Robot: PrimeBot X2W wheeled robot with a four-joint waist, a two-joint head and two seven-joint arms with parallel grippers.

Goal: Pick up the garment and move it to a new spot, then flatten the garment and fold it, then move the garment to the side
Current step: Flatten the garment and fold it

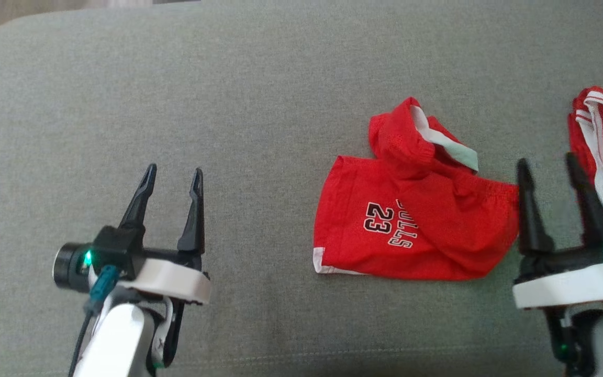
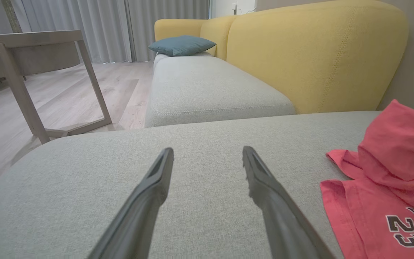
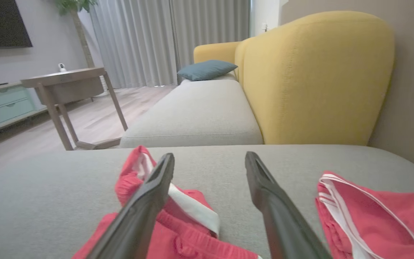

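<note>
I see the red garment crumpled on the grey sofa seat, beside the right fingers. Left fingers and right fingers are spread, empty. Beyond are a yellow backrest, a wooden side table and curtains.

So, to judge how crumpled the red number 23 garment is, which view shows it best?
The head view: almost the whole red garment shows from above, one end bunched over the flat printed part. The left wrist view catches one side with the number, cut off; the right wrist view, its bunched end, cut off below.
</note>
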